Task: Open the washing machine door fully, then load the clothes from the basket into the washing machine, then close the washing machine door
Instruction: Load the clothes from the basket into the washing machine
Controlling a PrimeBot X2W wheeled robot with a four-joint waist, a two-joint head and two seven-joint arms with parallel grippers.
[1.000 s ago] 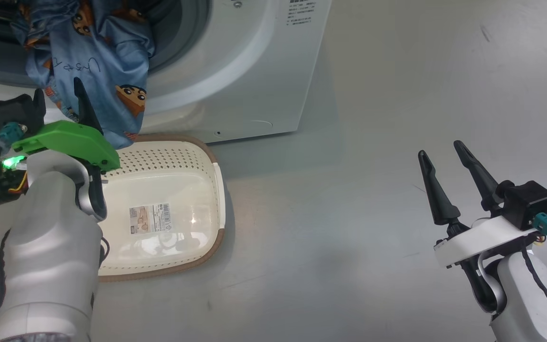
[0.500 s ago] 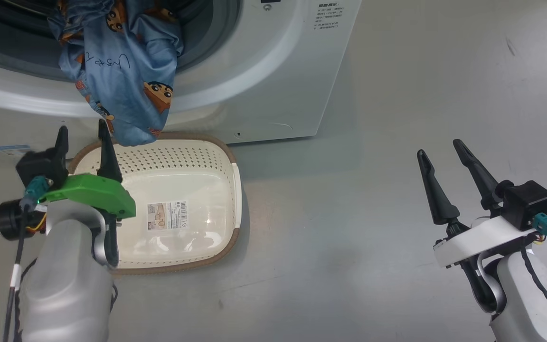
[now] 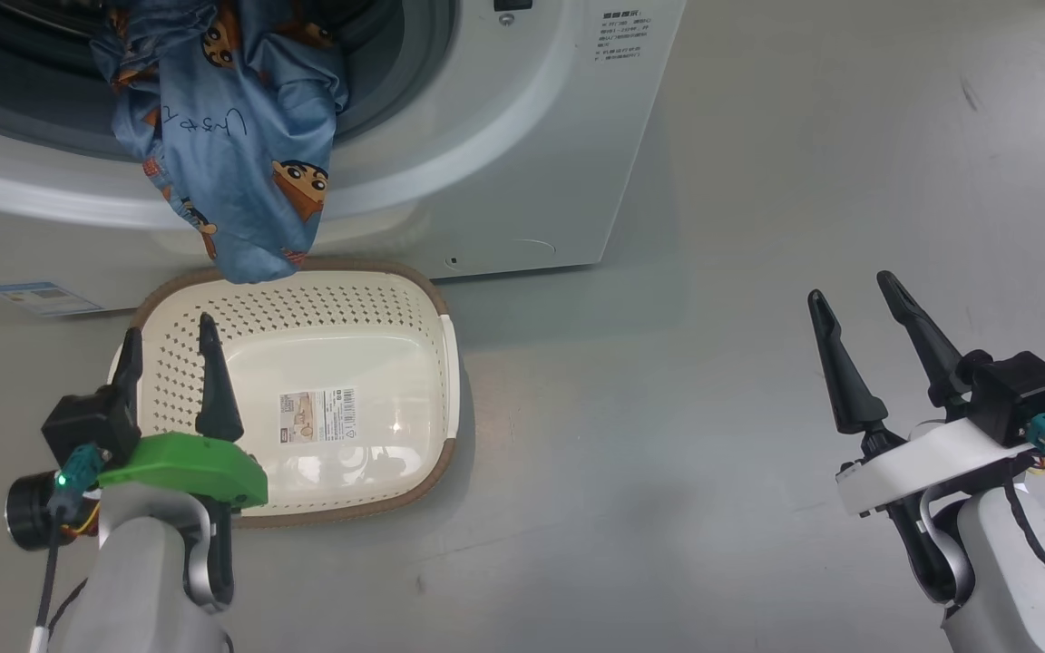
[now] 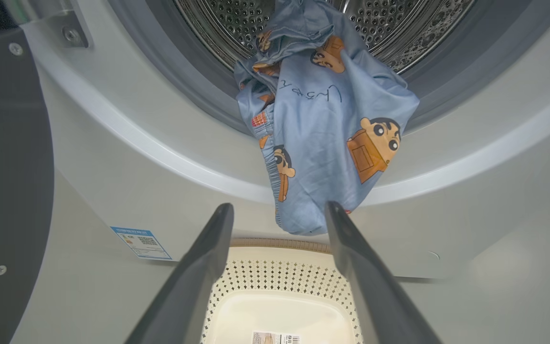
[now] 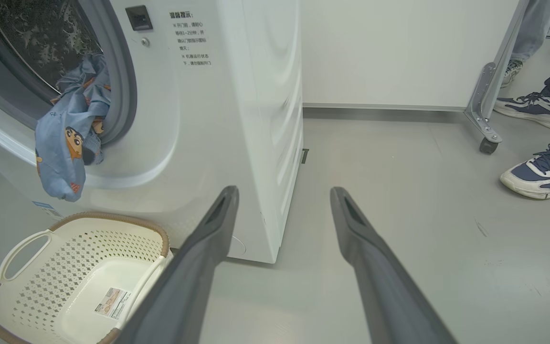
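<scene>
The light-blue clothes (image 3: 232, 145) with brown cartoon figures hang half out of the washing machine (image 3: 522, 136), draped from the steel drum (image 4: 389, 24) over the grey gasket and white rim, and their lower end reaches the basket's far rim. The cream basket (image 3: 377, 363) stands on the floor below with just its label inside. My left gripper (image 3: 169, 331) is open above the basket's near left part, apart from the clothes (image 4: 322, 138). My right gripper (image 3: 849, 290) is open over bare floor to the right. The washing machine door (image 4: 7, 167) stands swung open at the left.
A blue sticker (image 3: 42, 297) marks the washer's lower corner. In the right wrist view a person's shoes (image 5: 537, 172) and a metal leg on a caster (image 5: 485, 119) stand at the right, before a white wall panel. Grey floor stretches right of the washer.
My left gripper has drawn back from the hanging clothes at the drum mouth to above the basket, staying open. The clothes stay draped over the rim. The head camera shifted; the right gripper barely moved.
</scene>
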